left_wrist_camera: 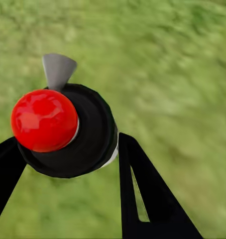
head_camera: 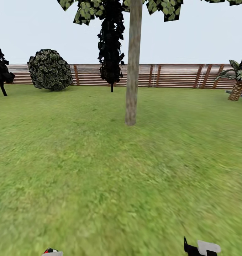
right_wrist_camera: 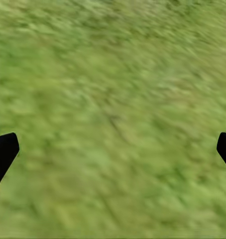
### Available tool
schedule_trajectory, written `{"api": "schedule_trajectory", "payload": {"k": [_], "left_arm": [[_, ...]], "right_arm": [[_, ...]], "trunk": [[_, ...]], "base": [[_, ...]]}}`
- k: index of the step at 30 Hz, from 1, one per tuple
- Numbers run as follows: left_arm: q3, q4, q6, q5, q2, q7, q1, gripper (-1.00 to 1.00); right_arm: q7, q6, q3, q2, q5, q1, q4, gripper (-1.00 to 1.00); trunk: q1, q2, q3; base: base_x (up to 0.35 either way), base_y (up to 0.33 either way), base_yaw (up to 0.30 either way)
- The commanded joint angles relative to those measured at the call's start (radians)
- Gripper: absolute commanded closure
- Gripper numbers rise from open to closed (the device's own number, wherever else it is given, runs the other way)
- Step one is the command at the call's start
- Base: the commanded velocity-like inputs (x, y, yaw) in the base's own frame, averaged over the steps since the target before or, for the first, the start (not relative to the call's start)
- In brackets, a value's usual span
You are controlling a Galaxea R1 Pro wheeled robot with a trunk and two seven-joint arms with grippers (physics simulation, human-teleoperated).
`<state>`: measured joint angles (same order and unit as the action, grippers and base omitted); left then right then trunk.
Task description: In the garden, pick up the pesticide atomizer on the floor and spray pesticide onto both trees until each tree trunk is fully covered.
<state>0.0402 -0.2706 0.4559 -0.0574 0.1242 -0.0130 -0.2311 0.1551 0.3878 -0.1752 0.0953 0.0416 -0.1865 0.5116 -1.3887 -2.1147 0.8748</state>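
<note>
Pesticide atomizer [left_wrist_camera: 63, 132] is clamped in the left tool [left_wrist_camera: 68, 164], red cap facing the wrist camera, black fingers [left_wrist_camera: 143, 194] snug on both sides, grass [left_wrist_camera: 182, 74] underneath. Right tool [right_wrist_camera: 113, 149] is spread wide with nothing in it, just lawn below. Straight ahead there's a grey-tan tree trunk [head_camera: 132, 71] standing on the lawn, slat fence [head_camera: 171, 75] way behind it, round bush [head_camera: 50, 70] off left.

The left claw [left_wrist_camera: 63, 164] has flat black fingers [left_wrist_camera: 153, 199], wedge-shaped, one with a narrow slot cut through. The right claw [right_wrist_camera: 113, 152] shows black fingertips [right_wrist_camera: 3, 152]; its body is black with a white cover.
</note>
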Motion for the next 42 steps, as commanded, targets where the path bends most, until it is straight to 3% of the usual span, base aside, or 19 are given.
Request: {"api": "schedule_trajectory", "payload": {"k": [1,42], "left_arm": [[-0.003,0.001,0.003,-0.002,0.0,-0.01,-0.001,1.0],[-0.003,0.001,0.003,-0.002,0.0,-0.01,-0.001,1.0]], "right_arm": [[0.003,0.003,-0.001,0.0,0.004,-0.001,-0.001,-1.0],[0.004,0.003,-0.001,0.0,0.004,-0.001,0.001,-1.0]], "trunk": [[0.0,0.0,0.001],[0.0,0.0,0.001]], "base": [[0.337,0.0,0.0],[0.337,0.0,0.0]]}}
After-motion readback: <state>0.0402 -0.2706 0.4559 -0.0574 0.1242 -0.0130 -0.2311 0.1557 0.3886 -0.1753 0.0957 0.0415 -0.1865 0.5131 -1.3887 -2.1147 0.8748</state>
